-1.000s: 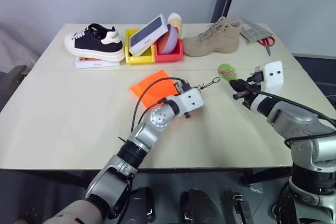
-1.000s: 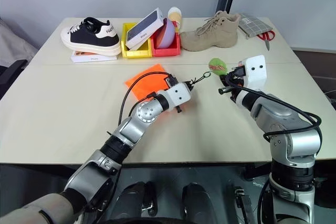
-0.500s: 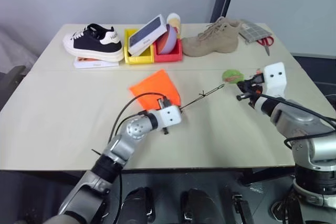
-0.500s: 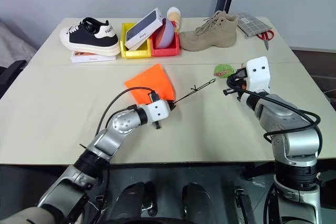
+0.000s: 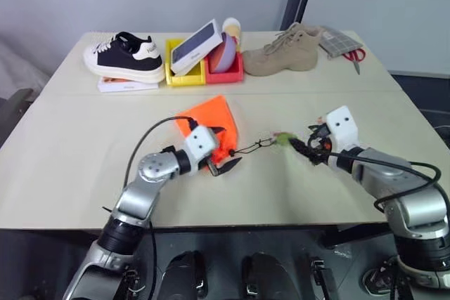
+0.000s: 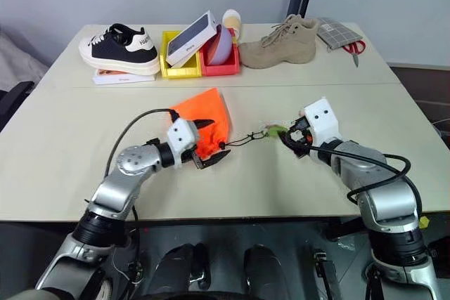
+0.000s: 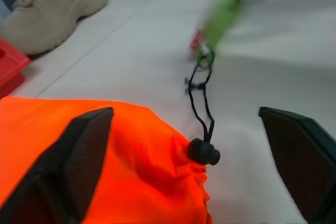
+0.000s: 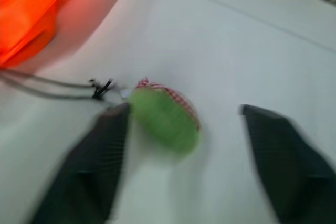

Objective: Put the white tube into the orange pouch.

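Orange pouch (image 6: 204,119): lies flat on the surface (image 6: 70,145), near the middle, its gathered mouth turned toward the right gripper.
Cord (image 7: 200,98): thin and black, runs from a black toggle (image 7: 203,151) at the pouch mouth across the surface to the green tag.
Green tag (image 8: 164,118): small and round with a red-checked edge, just let go and dropping to the surface at the cord's end, between the right gripper's fingers in the right wrist view.
White tube: I cannot make it out; it may be inside the pouch, but that cannot be told.
Left gripper (image 6: 209,144): fingers spread wide apart, holding nothing; it sits at the pouch mouth, one finger over the orange fabric, the other over bare surface.
Right gripper (image 6: 290,141): fingers wide apart, holding nothing, low over the surface just beside the tag.
Far edge: black-and-white sneaker (image 6: 119,48) on a flat box; yellow bin (image 6: 177,64) and red bin (image 6: 222,67) with a white box (image 6: 192,38) leaning across them; tan boot (image 6: 285,42); red-handled scissors (image 6: 356,48) by a grey checked cloth (image 6: 339,34).
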Controlling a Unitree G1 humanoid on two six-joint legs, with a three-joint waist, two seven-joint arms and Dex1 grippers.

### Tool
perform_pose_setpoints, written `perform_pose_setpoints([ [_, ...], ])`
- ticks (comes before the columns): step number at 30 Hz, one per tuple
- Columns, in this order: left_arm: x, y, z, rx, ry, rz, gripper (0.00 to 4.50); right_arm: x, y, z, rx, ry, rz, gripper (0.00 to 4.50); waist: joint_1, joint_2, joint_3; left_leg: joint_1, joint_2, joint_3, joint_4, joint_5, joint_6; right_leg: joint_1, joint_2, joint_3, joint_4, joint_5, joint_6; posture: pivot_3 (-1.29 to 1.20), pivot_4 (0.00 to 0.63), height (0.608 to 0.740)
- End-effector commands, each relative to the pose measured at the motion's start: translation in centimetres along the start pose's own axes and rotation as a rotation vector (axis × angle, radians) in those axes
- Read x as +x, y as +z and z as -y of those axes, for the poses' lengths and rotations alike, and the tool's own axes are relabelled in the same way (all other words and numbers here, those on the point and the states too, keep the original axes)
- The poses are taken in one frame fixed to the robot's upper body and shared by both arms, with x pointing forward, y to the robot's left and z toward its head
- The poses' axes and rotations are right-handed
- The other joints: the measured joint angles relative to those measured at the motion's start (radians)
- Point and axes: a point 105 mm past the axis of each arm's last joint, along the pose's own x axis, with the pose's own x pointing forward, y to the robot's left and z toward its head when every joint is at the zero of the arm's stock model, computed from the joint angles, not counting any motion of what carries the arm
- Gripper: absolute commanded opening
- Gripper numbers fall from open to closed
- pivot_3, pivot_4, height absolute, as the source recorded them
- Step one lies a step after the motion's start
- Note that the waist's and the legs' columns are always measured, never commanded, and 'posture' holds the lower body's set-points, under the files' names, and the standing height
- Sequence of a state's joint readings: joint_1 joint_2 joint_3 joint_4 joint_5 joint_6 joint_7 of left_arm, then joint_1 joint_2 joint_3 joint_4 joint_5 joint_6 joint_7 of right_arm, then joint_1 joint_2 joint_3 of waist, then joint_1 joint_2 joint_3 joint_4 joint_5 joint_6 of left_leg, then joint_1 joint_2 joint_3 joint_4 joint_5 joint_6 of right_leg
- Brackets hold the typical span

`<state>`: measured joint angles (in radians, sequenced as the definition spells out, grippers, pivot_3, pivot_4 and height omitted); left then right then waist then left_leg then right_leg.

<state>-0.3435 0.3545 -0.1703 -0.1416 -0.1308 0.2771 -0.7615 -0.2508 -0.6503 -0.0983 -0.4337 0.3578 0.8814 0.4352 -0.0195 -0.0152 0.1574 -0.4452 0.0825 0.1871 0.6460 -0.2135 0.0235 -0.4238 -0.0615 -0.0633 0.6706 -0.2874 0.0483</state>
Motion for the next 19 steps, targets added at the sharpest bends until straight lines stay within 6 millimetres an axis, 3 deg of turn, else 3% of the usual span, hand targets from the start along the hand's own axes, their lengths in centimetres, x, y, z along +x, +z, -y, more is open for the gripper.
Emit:
perform_pose_setpoints([
  [1,-3.6,0.3,-1.8,-0.138,0.079,0.036,4.50,-1.1,1.0,-0.8,-0.094,0.053,0.078,3.63,0.000,0.000,0.000,0.000,0.000,0.000,0.000,0.000,0.000,0.000,0.000,0.000,0.000,0.000,0.000,0.00,0.150,0.740],
  [7,-10.0,-3.3,-5.2,-0.209,0.351,-0.072,4.50,-2.8,-0.7,-0.6,-0.061,0.119,0.167,3.63,0.004,0.000,0.000,0.001,0.000,0.000,0.000,0.000,0.000,0.001,0.000,0.000,-0.001,0.000,0.000,0.00,0.150,0.740],
  [12,-14.7,-5.9,-6.7,-0.248,0.563,-0.138,4.50,-3.8,-2.7,1.6,0.014,0.071,0.182,3.63,0.006,0.000,0.000,0.002,0.000,-0.001,0.001,-0.003,-0.001,0.001,-0.001,-0.001,-0.006,-0.002,-0.004,0.00,0.150,0.740],
  [19,-16.1,-6.2,-6.7,-0.263,0.617,-0.145,4.50,-4.1,-2.4,2.7,0.050,0.070,0.228,3.63,0.004,0.000,0.000,0.002,0.000,-0.001,0.000,-0.004,-0.001,0.000,-0.002,0.000,-0.006,-0.002,-0.004,0.00,0.150,0.740],
])
